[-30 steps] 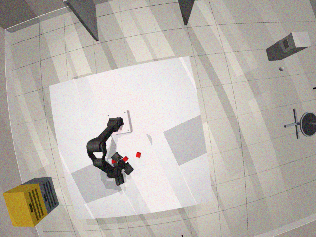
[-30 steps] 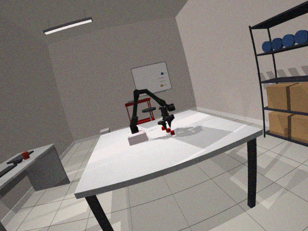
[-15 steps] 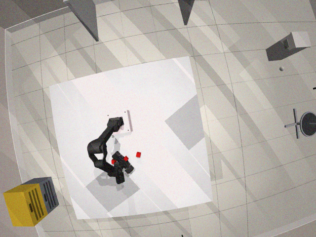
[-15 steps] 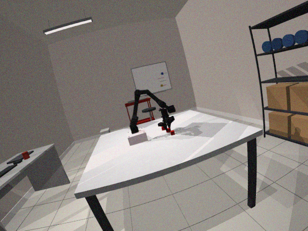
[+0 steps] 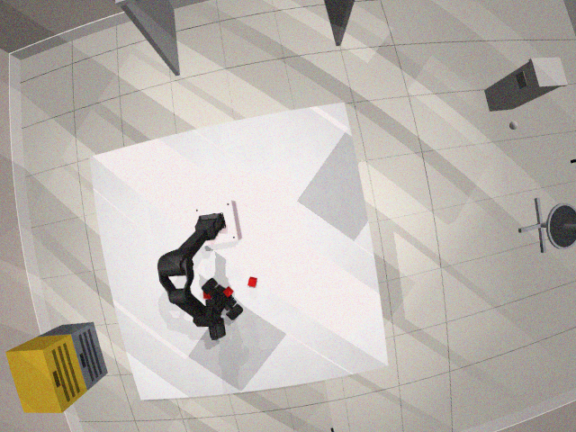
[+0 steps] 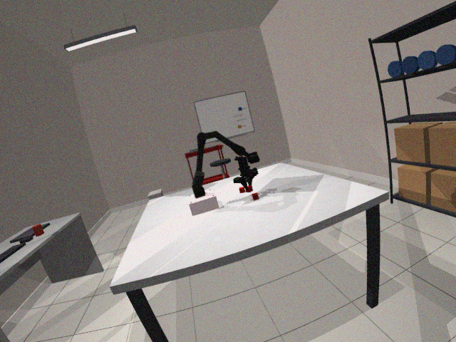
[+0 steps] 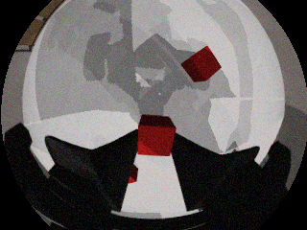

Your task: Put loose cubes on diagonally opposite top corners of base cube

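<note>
Three red cubes are in view, all the same colour; which is the fixed base cube cannot be told. My gripper (image 5: pixel 226 293) (image 6: pixel 249 186) (image 7: pixel 154 134) is shut on the middle red cube (image 5: pixel 228 292) (image 6: pixel 249 189) (image 7: pixel 156 139). In the exterior view that cube appears slightly above the line of the other two. One red cube (image 5: pixel 252 282) (image 6: pixel 255 196) (image 7: pixel 201 64) stands on the table apart from the fingers. Another red cube (image 5: pixel 207 295) (image 6: pixel 241 189) (image 7: pixel 133 173) is partly hidden behind the left finger in the wrist view.
The white table (image 5: pixel 302 279) (image 6: pixel 177 239) carries a pale box-like block (image 5: pixel 237 220) (image 6: pixel 204 205) at the arm's base. The arm (image 5: pixel 174 262) (image 6: pixel 200 158) arches over to the cubes. Shadows of the arm lie across the table top.
</note>
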{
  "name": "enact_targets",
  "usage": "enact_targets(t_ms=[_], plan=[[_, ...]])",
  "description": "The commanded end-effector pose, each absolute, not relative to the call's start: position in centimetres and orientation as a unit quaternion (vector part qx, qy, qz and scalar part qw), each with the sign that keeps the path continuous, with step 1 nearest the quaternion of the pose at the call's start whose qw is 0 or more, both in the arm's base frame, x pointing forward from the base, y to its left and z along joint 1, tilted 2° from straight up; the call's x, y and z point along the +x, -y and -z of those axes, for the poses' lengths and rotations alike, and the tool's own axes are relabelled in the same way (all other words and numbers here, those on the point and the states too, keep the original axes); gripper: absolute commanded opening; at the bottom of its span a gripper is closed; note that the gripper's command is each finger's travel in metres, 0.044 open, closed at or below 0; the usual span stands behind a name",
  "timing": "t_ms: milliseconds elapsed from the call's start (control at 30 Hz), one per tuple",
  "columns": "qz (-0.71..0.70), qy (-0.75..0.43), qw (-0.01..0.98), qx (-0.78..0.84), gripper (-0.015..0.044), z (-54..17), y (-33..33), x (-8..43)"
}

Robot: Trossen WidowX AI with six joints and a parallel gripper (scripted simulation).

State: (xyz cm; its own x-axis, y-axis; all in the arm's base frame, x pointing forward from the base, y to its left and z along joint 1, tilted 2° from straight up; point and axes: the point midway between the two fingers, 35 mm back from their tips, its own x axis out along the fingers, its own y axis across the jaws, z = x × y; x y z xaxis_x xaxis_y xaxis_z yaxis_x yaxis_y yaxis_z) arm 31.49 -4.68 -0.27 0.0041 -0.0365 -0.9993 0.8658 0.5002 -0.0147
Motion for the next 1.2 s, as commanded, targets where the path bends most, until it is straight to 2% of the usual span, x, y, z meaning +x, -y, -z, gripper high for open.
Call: enact_targets(t_ms=[0, 833, 1167], plan=[[0.364, -0.603, 0.622, 0.342, 0.0105, -1.2, 4.7, 31.7], [0.363, -0.604, 0.623, 0.341, 0.0105, -8.1, 4.3, 31.2], [0.259, -0.655, 0.670, 0.236, 0.0105, -6.9, 1.5, 31.8]])
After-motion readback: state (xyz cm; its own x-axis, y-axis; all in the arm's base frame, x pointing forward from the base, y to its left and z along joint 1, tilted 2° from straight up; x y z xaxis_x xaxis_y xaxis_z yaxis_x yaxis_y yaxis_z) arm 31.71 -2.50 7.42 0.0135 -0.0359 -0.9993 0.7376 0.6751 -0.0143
